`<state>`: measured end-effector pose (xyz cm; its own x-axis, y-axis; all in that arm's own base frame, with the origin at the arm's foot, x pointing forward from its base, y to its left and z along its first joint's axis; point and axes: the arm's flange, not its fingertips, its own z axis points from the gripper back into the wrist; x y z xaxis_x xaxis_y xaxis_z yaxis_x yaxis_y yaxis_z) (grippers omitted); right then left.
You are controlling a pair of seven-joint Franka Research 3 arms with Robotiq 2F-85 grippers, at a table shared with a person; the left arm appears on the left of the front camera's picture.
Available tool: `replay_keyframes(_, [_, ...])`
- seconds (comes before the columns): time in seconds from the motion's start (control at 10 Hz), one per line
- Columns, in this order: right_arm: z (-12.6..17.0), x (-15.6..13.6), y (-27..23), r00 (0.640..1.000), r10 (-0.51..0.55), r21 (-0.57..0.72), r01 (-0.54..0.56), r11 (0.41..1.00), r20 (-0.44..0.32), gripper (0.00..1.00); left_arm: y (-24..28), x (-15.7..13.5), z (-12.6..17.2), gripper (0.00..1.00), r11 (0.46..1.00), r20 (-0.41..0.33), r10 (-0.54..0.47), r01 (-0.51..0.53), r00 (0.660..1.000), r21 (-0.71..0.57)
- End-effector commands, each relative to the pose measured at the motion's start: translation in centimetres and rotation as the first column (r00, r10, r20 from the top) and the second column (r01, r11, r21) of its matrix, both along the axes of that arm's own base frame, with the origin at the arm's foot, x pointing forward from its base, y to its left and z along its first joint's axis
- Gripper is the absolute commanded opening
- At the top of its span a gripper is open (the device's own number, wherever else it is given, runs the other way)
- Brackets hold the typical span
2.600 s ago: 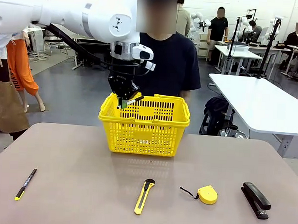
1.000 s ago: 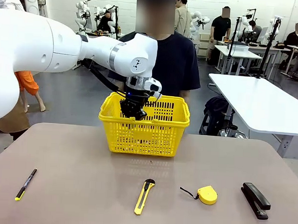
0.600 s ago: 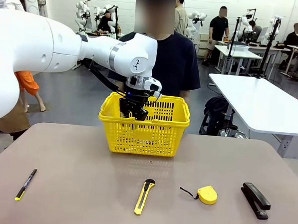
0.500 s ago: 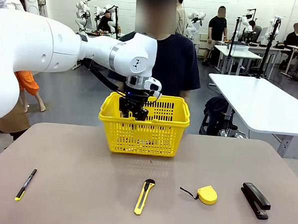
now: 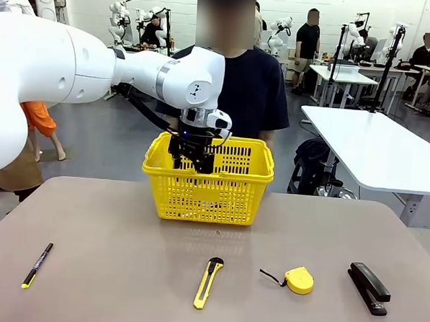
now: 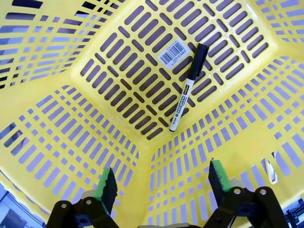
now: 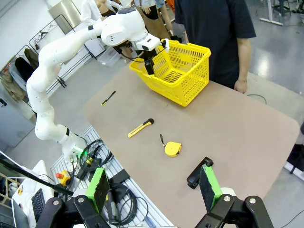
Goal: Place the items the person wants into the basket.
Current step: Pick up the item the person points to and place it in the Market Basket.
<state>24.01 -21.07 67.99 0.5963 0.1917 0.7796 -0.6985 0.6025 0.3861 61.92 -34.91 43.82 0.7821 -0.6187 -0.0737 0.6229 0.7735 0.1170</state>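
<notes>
The yellow basket (image 5: 208,181) stands at the table's far side, in front of the person (image 5: 251,83) in a dark T-shirt. My left gripper (image 5: 192,158) hangs inside the basket's left part, open and empty; its green pads (image 6: 108,186) stand wide apart in the left wrist view. The white marker (image 6: 189,88) with black ends lies loose on the basket (image 6: 71,156) floor beside a barcode label. The yellow-and-black utility knife (image 5: 209,282) lies at the front middle, and the black pen (image 5: 37,264) at the front left. My right gripper (image 7: 154,186) is open, high above the table.
A round yellow tape measure (image 5: 297,279) and a black stapler (image 5: 368,287) lie at the front right. From the right wrist view I see the basket (image 7: 173,71), knife (image 7: 140,128), tape measure (image 7: 172,148), stapler (image 7: 199,172) and pen (image 7: 108,98). A white table (image 5: 374,148) stands at the back right.
The left gripper brought the marker down into the basket, opened and let it go. It is still low inside the basket. The marker now rests on the basket floor.
</notes>
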Motion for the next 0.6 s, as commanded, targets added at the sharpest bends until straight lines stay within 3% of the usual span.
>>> replay_keyframes(0.0, [0.3, 0.2, -0.1, 1.0, 0.015, 0.014, -0.015, 1.0, 0.017, 1.0, -0.1, 0.3, 1.4, 1.0, 0.996, -0.009, 0.081, -0.082, 0.997, -0.046])
replay_keyframes(0.1, [0.3, 0.2, -0.1, 1.0, 0.015, 0.014, -0.015, 1.0, 0.017, 1.0, 0.6, -0.7, 4.2, 1.0, 0.989, 0.015, 0.116, -0.115, 0.993, -0.092])
replay_keyframes(0.3, [0.3, 0.2, -0.1, 1.0, 0.015, 0.014, -0.015, 1.0, 0.017, 1.0, 4.5, -6.3, 12.7, 1.0, 0.974, 0.058, 0.115, -0.102, 0.992, -0.201])
replay_keyframes(0.5, [0.3, 0.2, -0.1, 1.0, 0.015, 0.014, -0.015, 1.0, 0.017, 1.0, 8.7, -12.6, 16.5, 1.0, 0.969, 0.088, 0.139, -0.117, 0.986, -0.22])
